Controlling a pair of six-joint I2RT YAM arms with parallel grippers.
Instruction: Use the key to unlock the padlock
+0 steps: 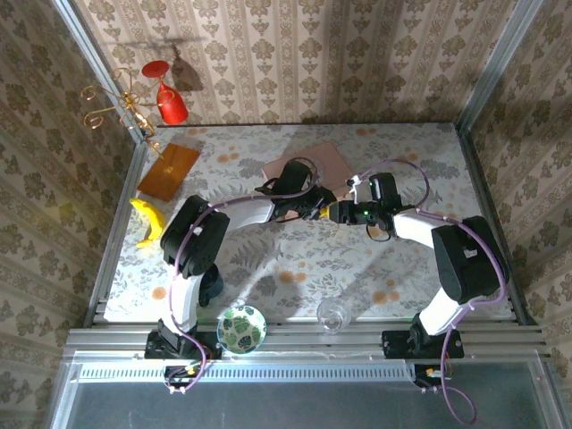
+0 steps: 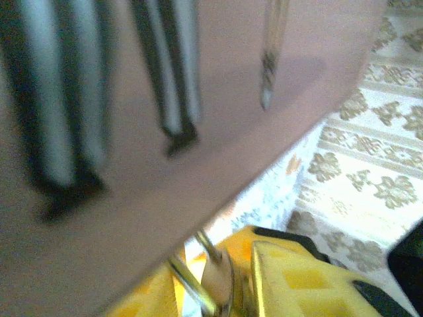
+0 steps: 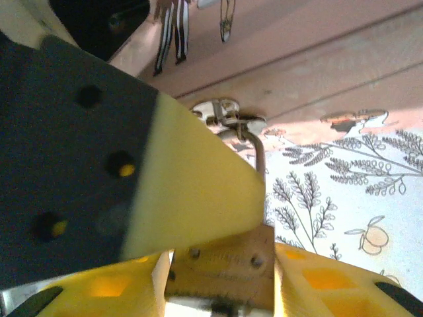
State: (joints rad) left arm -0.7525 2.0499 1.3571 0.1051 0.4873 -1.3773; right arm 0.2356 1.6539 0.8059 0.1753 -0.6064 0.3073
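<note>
The two arms meet over the middle of the floral-patterned table [image 1: 268,259], just in front of the flat pink box with a picture-printed lid [image 1: 315,159]. The brownish metal padlock [image 3: 221,264] hangs at the box's front edge, its thin curved shackle [image 3: 259,158] rising to the small silver hasp plate [image 3: 225,113] fixed on the pink box wall. The right gripper [image 3: 221,294] has its yellow fingers [image 3: 330,277] pressed against both sides of the padlock's body, holding it. A broad yellow-and-black finger of the left gripper [image 1: 313,207] lies across that view, right beside the shackle. In the left wrist view the left gripper's yellow fingers [image 2: 291,277] stand somewhat apart below the box lid, with a bright metal loop and rod [image 2: 208,277] between them; whether they grip it, and whether it is the key, cannot be told through the blur. Along the table's edges stand a yellow banana [image 1: 147,219], a brown wooden board [image 1: 168,170], a green-patterned bowl [image 1: 241,328] and a clear glass [image 1: 331,315].
</note>
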